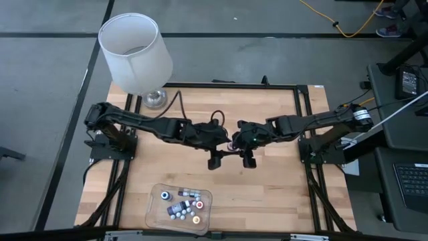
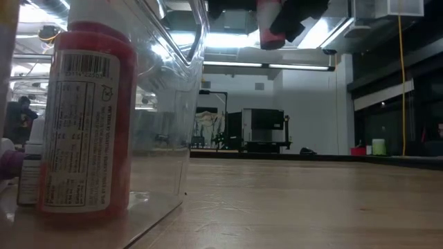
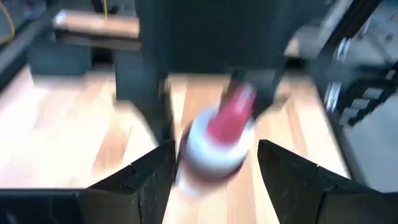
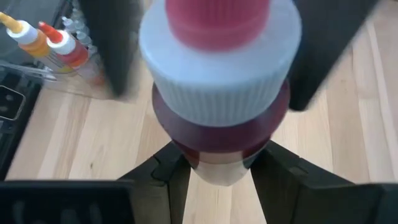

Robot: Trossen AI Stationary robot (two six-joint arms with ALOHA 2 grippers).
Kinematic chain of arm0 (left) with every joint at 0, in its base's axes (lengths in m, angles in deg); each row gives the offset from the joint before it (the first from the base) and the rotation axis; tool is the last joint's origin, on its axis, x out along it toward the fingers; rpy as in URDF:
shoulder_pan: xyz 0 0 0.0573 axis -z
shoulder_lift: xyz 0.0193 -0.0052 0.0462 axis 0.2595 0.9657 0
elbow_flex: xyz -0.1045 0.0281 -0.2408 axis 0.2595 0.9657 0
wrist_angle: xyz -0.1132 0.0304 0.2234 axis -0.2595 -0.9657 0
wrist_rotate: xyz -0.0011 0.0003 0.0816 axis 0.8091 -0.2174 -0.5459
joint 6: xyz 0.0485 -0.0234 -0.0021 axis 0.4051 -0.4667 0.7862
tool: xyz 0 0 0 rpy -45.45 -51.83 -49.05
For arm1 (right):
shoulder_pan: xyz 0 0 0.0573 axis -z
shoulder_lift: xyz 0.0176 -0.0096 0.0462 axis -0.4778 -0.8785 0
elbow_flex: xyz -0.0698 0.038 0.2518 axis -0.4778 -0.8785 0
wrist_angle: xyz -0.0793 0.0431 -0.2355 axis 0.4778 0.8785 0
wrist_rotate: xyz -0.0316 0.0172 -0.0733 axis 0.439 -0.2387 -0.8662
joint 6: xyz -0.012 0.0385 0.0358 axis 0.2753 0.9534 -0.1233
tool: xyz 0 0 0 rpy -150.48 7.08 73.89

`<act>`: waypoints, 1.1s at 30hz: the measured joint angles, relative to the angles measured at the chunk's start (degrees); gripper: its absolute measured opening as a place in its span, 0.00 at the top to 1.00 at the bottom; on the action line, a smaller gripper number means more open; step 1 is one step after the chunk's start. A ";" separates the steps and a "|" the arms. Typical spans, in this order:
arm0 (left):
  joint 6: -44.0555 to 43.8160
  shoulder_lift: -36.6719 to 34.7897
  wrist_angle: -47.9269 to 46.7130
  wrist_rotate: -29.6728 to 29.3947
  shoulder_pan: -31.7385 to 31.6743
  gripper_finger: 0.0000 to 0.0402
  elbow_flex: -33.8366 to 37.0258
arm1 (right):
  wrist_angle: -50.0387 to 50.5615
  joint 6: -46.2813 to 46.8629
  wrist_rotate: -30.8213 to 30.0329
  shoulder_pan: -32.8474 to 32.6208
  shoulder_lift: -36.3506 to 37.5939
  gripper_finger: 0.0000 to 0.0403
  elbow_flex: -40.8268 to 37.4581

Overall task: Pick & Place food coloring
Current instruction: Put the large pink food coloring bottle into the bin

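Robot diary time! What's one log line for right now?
right gripper: shut on red bottle | left gripper: open, facing it | tray: holds other bottles | lamp: corner

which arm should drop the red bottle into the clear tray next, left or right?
Right, probably. The right gripper is clamped on the red food coloring bottle above mid-table. The left gripper faces it with fingers open, holding nothing. The clear tray sits at the near edge.
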 joint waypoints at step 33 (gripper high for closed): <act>-1.89 0.34 -1.81 -1.75 -0.02 0.59 0.16 | -0.25 1.12 -0.11 0.00 0.14 0.62 0.10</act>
